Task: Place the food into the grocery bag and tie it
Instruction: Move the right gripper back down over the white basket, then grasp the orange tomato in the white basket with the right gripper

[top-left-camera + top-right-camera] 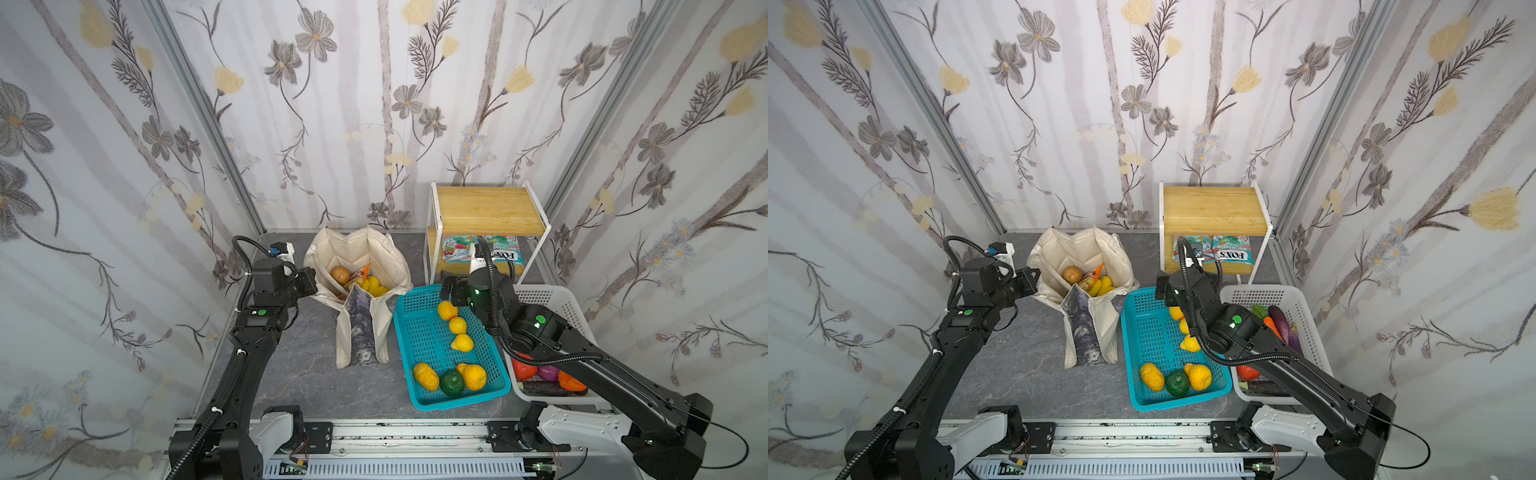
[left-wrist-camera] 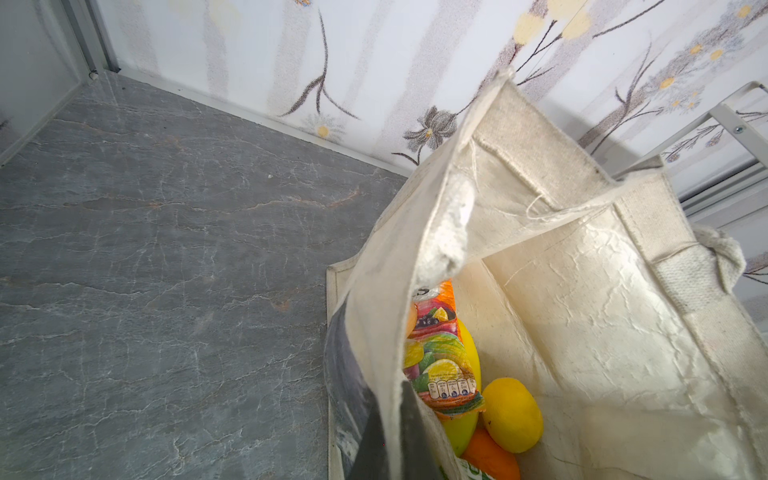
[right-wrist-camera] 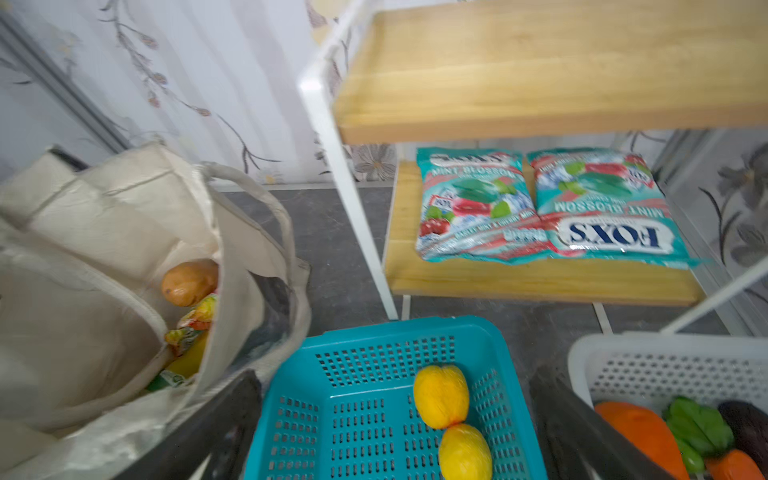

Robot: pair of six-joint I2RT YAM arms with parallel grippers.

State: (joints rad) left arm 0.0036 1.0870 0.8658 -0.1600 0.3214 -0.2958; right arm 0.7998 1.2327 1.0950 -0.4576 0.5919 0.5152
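Observation:
The cream grocery bag (image 1: pixel 361 249) (image 1: pixel 1084 249) stands open at the back of the table. Its printed panel (image 1: pixel 361 328) and straps hang down the front. Inside lie a brown bulb (image 1: pixel 340 274), an orange and green snack packet (image 2: pixel 440 353), bananas (image 1: pixel 372 284), a yellow lemon-like fruit (image 2: pixel 513 415) and an orange (image 2: pixel 490 457). My left gripper (image 1: pixel 309 282) (image 2: pixel 392 444) is shut on the bag's left rim, with cloth pinched between its dark fingers. My right gripper (image 1: pixel 446 289) (image 3: pixel 399 436) hangs open and empty over the far end of the teal basket, right of the bag.
The teal mesh basket (image 1: pixel 415 332) holds several yellow fruits and a green one. Right of it a white mesh basket (image 1: pixel 552 299) holds vegetables. A white-framed wooden shelf rack (image 1: pixel 486 208) at the back right carries teal candy packets (image 3: pixel 540 208) on its lower board.

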